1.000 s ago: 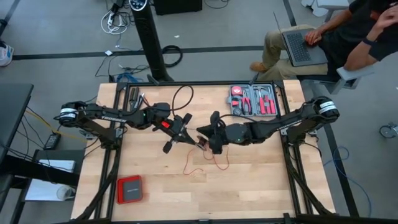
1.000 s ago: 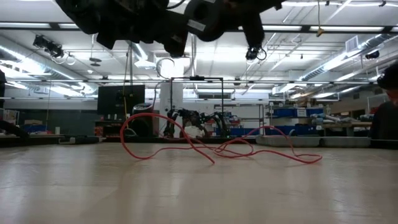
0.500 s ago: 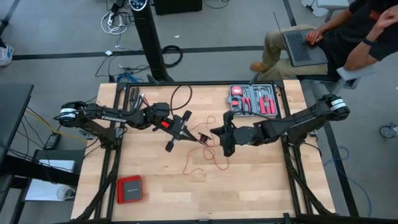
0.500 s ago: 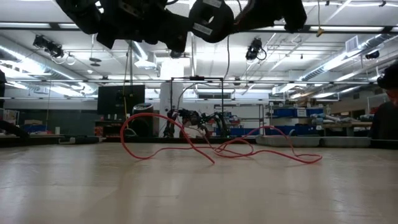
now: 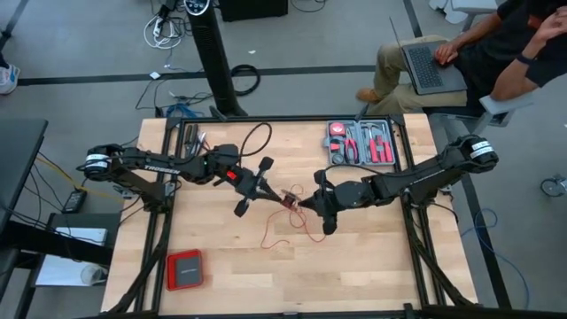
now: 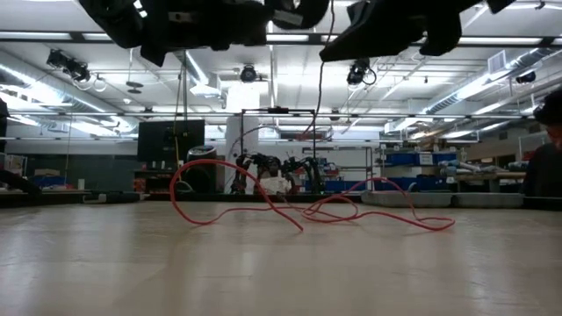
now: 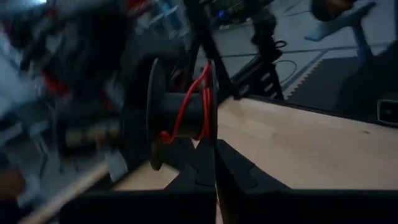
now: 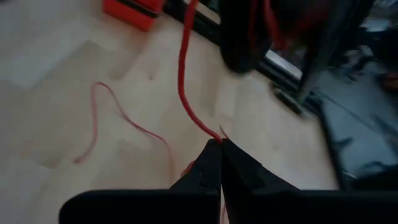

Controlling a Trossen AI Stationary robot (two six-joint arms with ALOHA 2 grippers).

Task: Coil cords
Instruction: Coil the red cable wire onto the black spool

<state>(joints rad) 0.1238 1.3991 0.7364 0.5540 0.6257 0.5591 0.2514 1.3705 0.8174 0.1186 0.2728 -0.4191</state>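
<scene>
While raised mid-table, right claw (image 8: 219, 144) pinching red cord (image 8: 184, 87), left claw (image 7: 214, 144) gripping spool (image 7: 180, 115)

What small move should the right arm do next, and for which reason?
Probably the right gripper, shut on the red cord, should carry it around the black spool for one more turn. The left gripper is shut on that spool, which has only a few red turns on it, and much cord lies loose on the table.

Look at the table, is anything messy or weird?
Yes: the red cord sprawls in loose loops across the table instead of being coiled. Only a few turns sit on the black spool between the two hands.
</scene>
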